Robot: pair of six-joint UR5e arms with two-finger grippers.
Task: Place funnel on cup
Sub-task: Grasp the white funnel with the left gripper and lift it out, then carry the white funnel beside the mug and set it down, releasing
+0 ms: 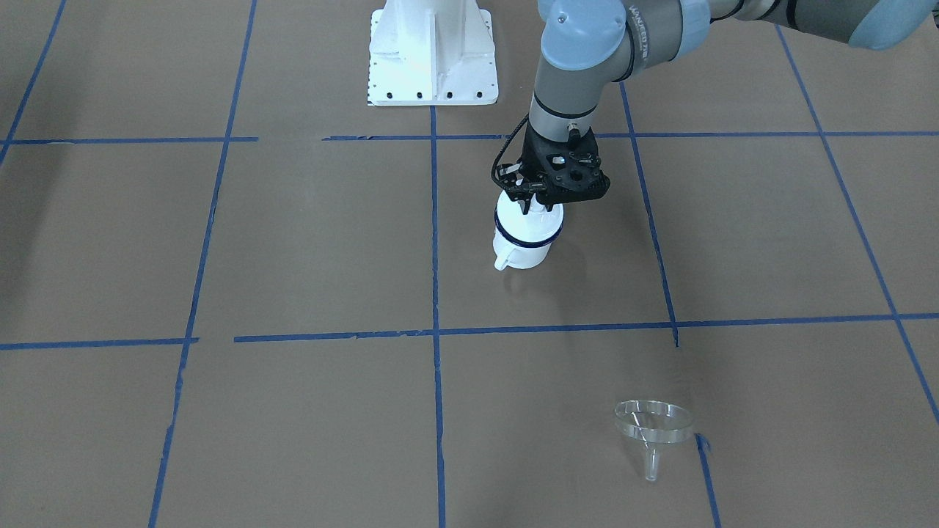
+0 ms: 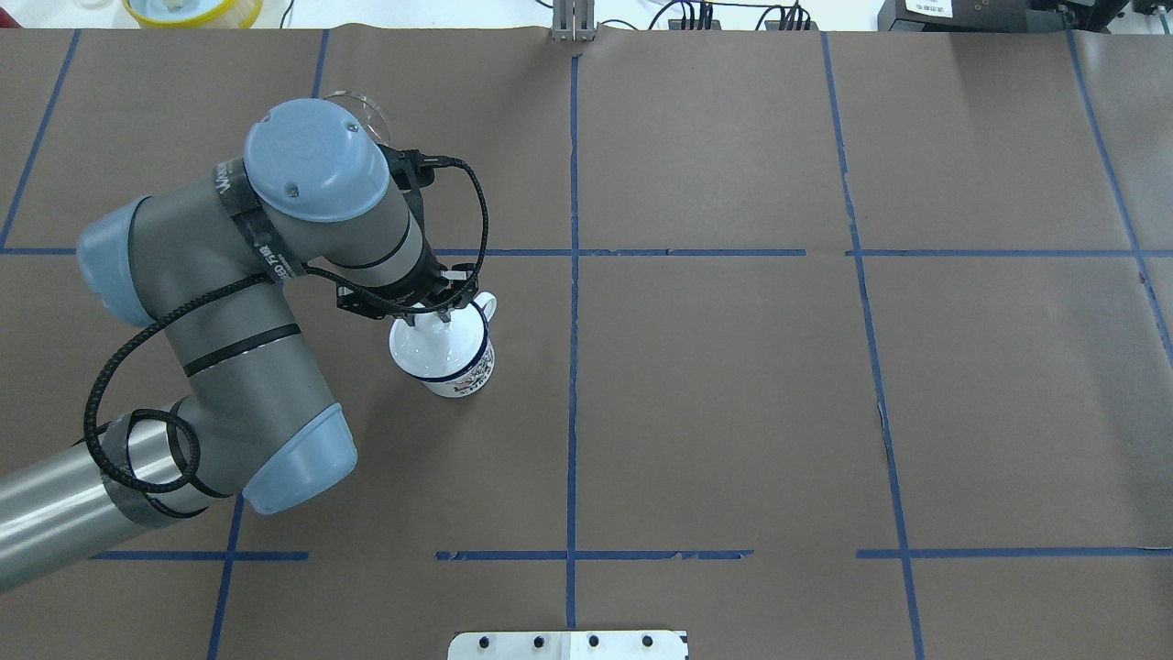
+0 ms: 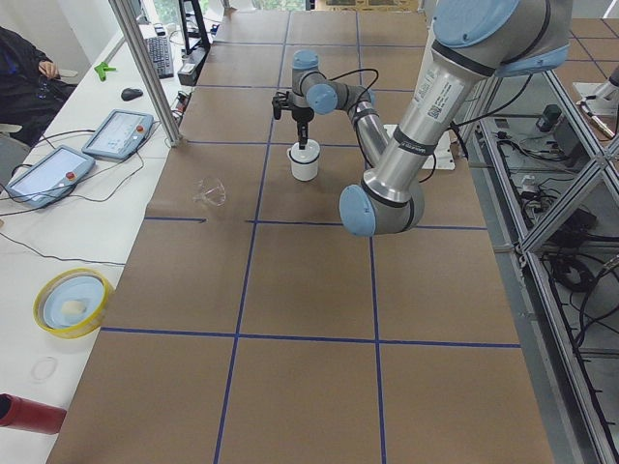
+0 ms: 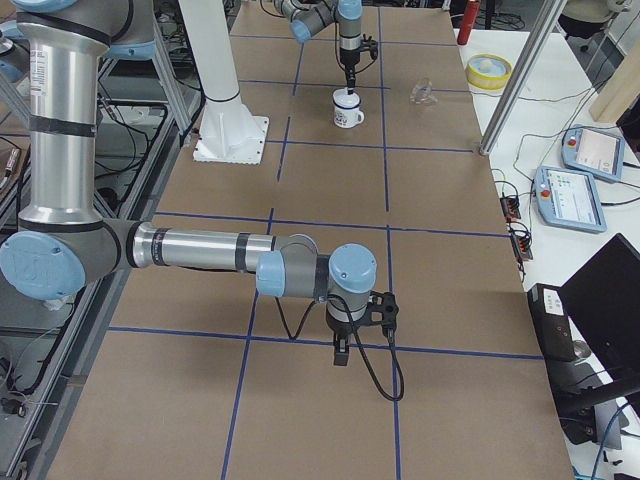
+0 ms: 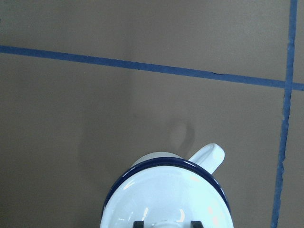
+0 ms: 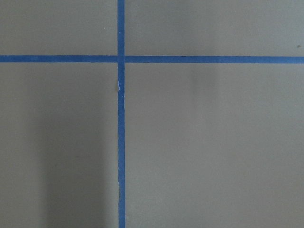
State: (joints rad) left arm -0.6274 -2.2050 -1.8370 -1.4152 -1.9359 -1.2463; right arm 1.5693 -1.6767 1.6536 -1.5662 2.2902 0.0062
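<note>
The cup [image 1: 522, 238] is a white enamel mug with a dark blue rim, standing upright near the table's middle; it also shows in the overhead view [image 2: 454, 362]. A round white lid with a knob [image 2: 429, 323] sits on it. My left gripper [image 1: 530, 199] is straight above the cup, with its fingers closed on the lid's knob [image 5: 166, 223]. The clear funnel [image 1: 653, 425] lies on its side on the paper, well away from the cup, and is partly hidden behind my left arm in the overhead view [image 2: 368, 108]. My right gripper [image 4: 341, 348] hangs over bare paper; I cannot tell if it is open.
The white robot base [image 1: 433, 51] stands at the table's robot side. A yellow bowl [image 3: 70, 302], a red bottle [image 3: 27, 414] and tablets [image 3: 118, 132] lie on the side bench beyond the table edge. Blue tape lines cross the brown paper.
</note>
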